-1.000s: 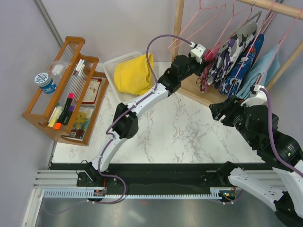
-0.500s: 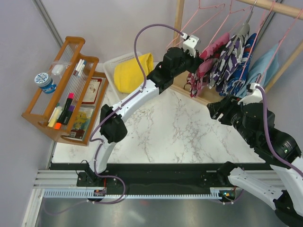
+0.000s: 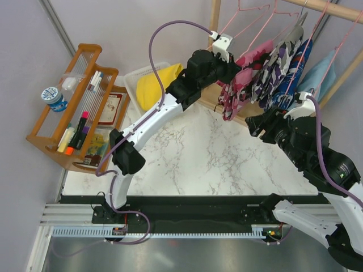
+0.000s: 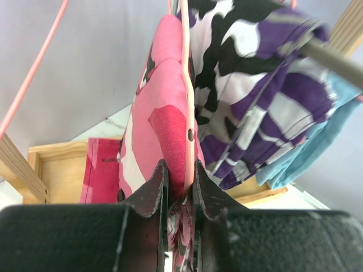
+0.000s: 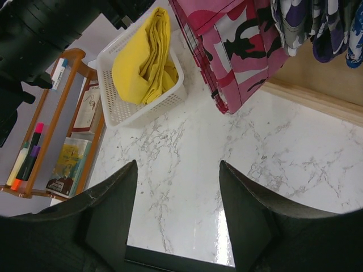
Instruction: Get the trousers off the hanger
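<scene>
In left hand [image 4: 180, 173], trousers [image 4: 161, 107] (pink camouflage)

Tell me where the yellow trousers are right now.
In the top view, the yellow trousers lie folded in the white basket at the back left of the table, between the wooden rack and the hanging pink camouflage trousers.

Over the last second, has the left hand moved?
Yes. The left hand has shifted left toward the wooden post, shut on the pink camouflage trousers and pulling them along.
</scene>
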Available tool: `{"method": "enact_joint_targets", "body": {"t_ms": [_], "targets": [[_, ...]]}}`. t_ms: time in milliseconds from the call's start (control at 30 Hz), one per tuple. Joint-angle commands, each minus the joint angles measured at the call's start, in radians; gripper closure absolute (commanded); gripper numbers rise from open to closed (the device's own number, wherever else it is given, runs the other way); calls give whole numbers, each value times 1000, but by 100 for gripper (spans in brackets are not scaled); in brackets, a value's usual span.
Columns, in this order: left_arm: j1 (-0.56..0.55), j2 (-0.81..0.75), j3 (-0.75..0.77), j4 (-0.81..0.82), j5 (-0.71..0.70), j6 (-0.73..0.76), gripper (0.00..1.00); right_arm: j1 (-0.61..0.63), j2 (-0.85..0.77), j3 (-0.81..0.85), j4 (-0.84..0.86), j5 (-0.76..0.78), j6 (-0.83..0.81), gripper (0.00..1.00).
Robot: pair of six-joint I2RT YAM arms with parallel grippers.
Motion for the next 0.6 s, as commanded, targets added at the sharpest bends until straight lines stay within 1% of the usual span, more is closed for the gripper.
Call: {"method": "enact_joint_targets", "body": {"t_ms": [0,200,500,567], "targets": [[6,-170,77,208,-6,-46,98,2,19,49,41,-17,-16,33],[9,-230,62,178,-6,-41,98,2,28,56,50,-35,-12,33],[9,-389,-106,173,17,-24,98,2,54,91,73,-71,-10,33],[9,-426,-165,173,18,-18,98,2,68,97,84,-87,-12,33]]}}
